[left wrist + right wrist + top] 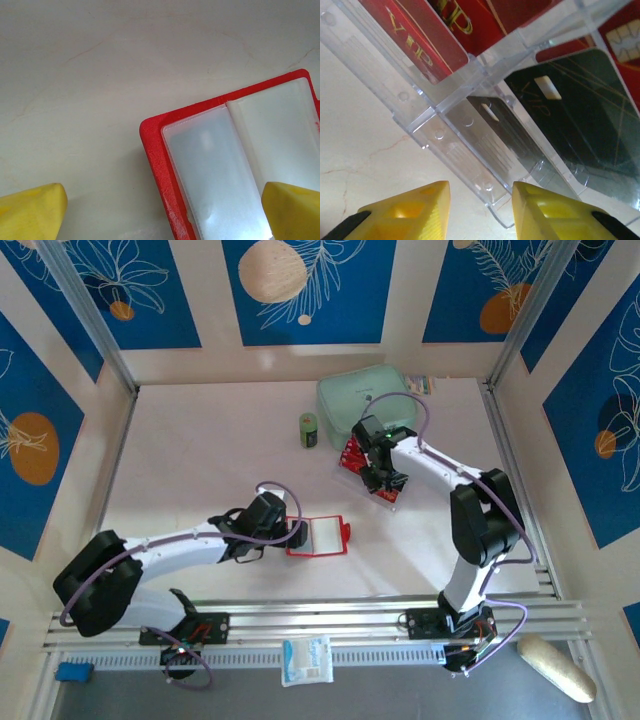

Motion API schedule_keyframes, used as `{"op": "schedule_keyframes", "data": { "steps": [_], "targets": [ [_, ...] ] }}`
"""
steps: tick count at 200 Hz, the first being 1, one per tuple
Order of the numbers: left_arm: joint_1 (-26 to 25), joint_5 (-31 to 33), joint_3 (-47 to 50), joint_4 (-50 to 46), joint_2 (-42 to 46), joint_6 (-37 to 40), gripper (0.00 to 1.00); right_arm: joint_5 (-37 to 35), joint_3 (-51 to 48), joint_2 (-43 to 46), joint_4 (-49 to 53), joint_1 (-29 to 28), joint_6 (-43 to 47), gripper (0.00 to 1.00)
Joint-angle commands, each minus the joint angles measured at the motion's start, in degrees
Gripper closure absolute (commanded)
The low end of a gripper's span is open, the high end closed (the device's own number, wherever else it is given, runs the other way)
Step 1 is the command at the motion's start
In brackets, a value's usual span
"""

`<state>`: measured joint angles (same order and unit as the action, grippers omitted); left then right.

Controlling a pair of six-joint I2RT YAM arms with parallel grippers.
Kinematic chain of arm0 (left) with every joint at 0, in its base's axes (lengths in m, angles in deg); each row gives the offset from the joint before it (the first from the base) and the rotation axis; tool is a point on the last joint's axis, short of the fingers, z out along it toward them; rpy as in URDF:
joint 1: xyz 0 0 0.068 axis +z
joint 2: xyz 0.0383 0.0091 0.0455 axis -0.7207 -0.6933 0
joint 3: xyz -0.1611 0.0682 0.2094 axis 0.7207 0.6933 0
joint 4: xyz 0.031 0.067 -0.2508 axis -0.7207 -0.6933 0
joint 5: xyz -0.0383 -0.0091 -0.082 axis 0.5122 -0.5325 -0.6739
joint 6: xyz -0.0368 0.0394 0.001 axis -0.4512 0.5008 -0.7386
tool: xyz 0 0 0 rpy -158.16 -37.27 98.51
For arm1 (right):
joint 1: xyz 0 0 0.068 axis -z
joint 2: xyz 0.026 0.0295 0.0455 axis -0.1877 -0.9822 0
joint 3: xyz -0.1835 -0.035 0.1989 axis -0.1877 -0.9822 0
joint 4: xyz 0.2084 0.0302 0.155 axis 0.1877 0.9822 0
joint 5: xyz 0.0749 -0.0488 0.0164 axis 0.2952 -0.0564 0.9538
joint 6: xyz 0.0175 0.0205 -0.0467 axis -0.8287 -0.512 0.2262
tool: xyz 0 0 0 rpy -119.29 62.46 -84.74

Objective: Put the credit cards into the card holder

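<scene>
The card holder [318,536] lies open on the table, red with pale inner pockets [210,165]. My left gripper [292,533] hangs low over its left edge, jaws wide open [164,200], one yellow finger [35,212] over bare table and the other over a pocket. The credit cards sit in a clear plastic tray [392,494]: red cards [420,30] in the far compartments, a black card [575,110] in the near one. My right gripper [383,480] is over the tray's near corner [495,200]. Its jaws [481,192] stand narrowly apart on either side of the tray wall, holding nothing.
A mint-green zip pouch [365,400] lies behind the tray, and a small green cylinder [309,429] stands to its left. A white packet [306,660] and a beige object [555,668] lie by the front rail. Walls and metal posts enclose the table.
</scene>
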<state>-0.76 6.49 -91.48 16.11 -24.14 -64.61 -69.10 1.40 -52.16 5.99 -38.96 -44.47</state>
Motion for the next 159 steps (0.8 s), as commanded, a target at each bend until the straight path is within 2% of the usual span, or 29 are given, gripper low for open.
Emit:
{"op": "schedule_keyframes", "data": {
  "steps": [1,103,159],
  "targets": [
    [0.46,-0.1,0.53,-0.18,1.07,-0.36,0.0,-2.77,2.02,-1.4,1.25,-0.61,1.61,0.62],
    [0.47,-0.19,0.67,0.2,0.99,-0.45,0.0,-3.45,1.65,-3.28,0.97,-1.97,2.88,0.82],
    [0.47,-0.45,0.36,0.09,1.21,-0.36,0.0,-5.79,1.89,-0.57,0.76,-2.84,5.92,0.89]
  ]
}}
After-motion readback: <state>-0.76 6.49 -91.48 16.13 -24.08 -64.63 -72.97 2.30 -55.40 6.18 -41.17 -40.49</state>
